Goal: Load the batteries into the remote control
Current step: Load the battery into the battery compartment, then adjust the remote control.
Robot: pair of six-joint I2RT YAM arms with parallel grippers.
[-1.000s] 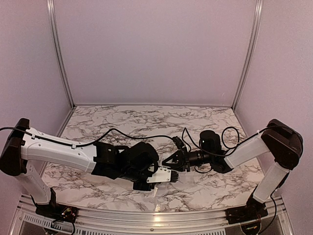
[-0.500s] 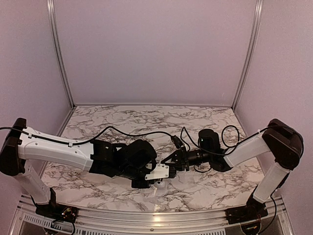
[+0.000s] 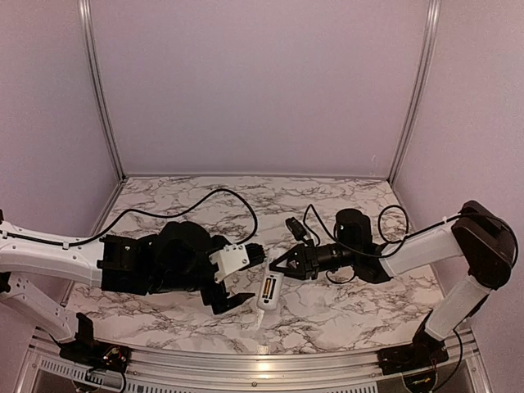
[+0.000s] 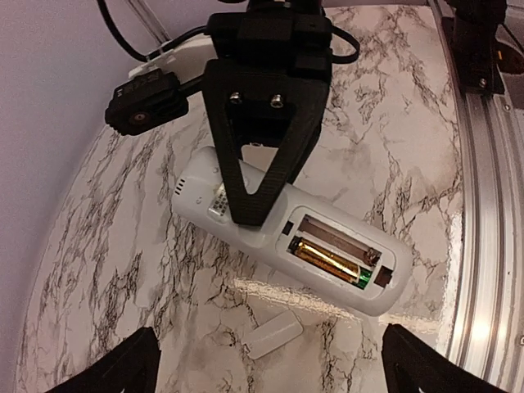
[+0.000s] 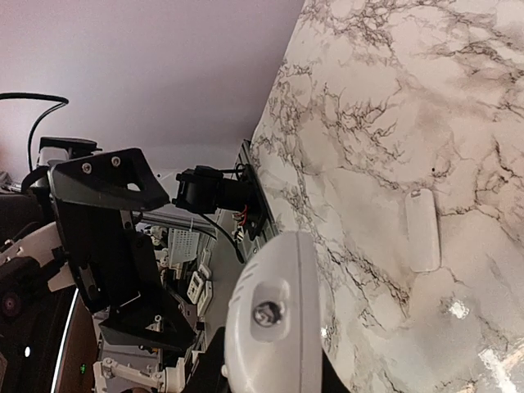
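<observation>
Marble table bears a loose white cover near the left gripper, its jaws wide apart. Beyond, the remote control shows one battery in its open compartment. The right gripper clamps the remote's far half.

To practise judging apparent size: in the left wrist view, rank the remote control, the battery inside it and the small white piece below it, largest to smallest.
1. remote control, clearly largest.
2-3. battery and small white piece look alike; the piece seems farther from the camera, so I leave them unranked.
</observation>
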